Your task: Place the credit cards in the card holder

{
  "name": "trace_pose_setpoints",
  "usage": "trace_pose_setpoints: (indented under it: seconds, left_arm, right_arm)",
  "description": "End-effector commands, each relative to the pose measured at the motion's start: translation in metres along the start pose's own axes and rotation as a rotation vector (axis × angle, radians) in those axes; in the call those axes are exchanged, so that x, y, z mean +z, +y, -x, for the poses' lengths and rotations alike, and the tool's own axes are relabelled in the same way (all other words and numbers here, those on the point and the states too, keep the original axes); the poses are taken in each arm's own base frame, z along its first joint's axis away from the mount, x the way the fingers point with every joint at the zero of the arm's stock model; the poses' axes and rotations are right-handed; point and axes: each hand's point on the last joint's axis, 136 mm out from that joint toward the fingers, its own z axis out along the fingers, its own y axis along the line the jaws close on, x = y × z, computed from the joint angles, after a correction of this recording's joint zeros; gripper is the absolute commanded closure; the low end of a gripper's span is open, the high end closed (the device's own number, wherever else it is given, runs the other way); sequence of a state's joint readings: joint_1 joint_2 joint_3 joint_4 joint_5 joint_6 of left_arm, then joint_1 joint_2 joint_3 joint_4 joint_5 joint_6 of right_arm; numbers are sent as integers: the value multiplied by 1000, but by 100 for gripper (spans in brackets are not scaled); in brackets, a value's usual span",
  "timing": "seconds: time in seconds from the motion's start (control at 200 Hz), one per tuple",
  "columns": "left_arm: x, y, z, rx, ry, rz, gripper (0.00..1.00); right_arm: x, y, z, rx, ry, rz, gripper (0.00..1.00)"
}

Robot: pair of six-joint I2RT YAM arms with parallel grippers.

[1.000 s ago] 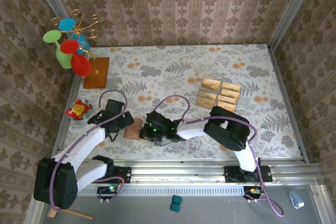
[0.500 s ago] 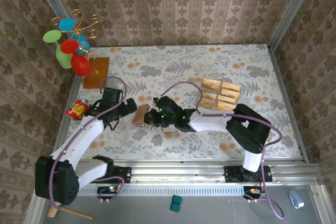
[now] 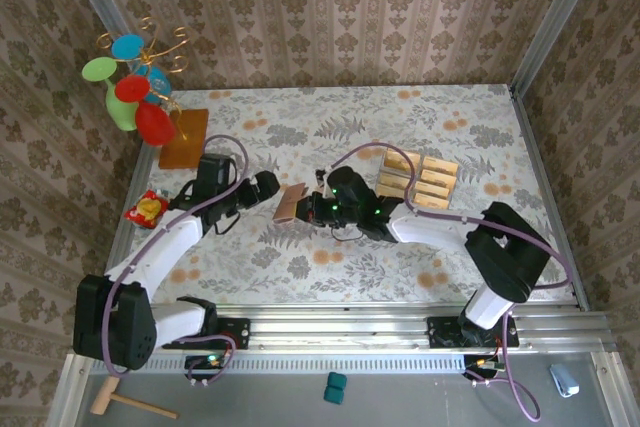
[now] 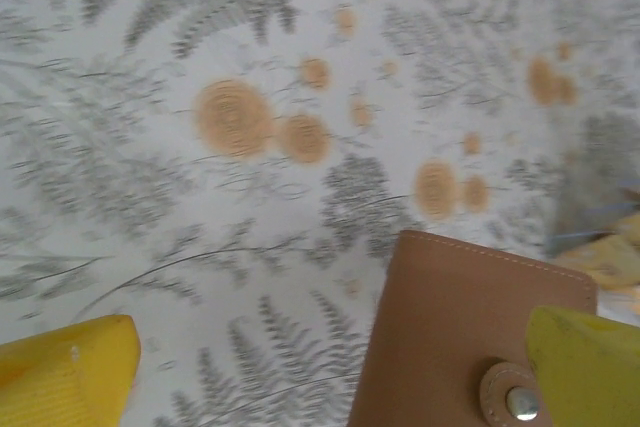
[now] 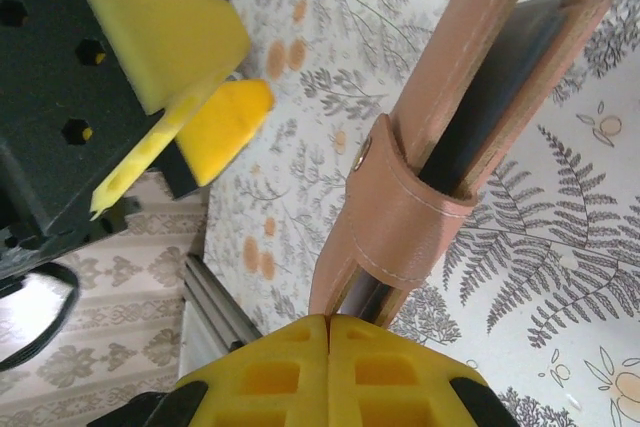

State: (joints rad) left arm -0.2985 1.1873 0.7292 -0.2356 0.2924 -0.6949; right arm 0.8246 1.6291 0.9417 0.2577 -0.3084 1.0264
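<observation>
My right gripper (image 3: 312, 209) is shut on one edge of the card holder (image 3: 292, 203), a reddish-brown leather wallet with stitched edges. It holds the holder off the table, left of centre. In the right wrist view the card holder (image 5: 470, 97) stands edge-on above my shut right gripper (image 5: 328, 332), its snap strap wrapped around it. My left gripper (image 3: 268, 188) is open just left of the holder. In the left wrist view the card holder (image 4: 470, 327) lies partly behind the right one of my yellow fingers (image 4: 585, 367). Several tan-gold credit cards (image 3: 415, 179) lie in rows to the right.
An orange-brown wooden board (image 3: 184, 137) and a wire stand with coloured cups (image 3: 133, 87) sit at the back left. A red snack packet (image 3: 147, 210) lies by the left wall. Patterned walls close three sides, and a metal rail (image 3: 350, 327) runs along the near edge.
My right gripper has carried the card holder away from the near edge, up and to the right towards the cards. My left gripper followed alongside it, staying open.
</observation>
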Motion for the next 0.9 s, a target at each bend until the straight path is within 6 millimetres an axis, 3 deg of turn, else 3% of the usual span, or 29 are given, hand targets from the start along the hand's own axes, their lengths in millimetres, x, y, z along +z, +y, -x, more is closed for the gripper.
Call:
trace_pose_setpoints:
  seconds: [0.0,0.28,0.495,0.895]
  left_arm:
    - [-4,-46,21,-44,-20,-227,0]
    - [-3,-84,42,-174,-24,-434,5]
    - [-1,-101,55,-272,-24,-545,11]
    - [14,-105,38,-335,51,-595,19]
  right_arm:
    - [-22,23,10,-46,-18,70,100]
    - [-54,49,35,-78,-89,136,100]
    - [-60,60,47,-84,-118,161,100]
    - [-58,69,57,-83,-135,200,100]
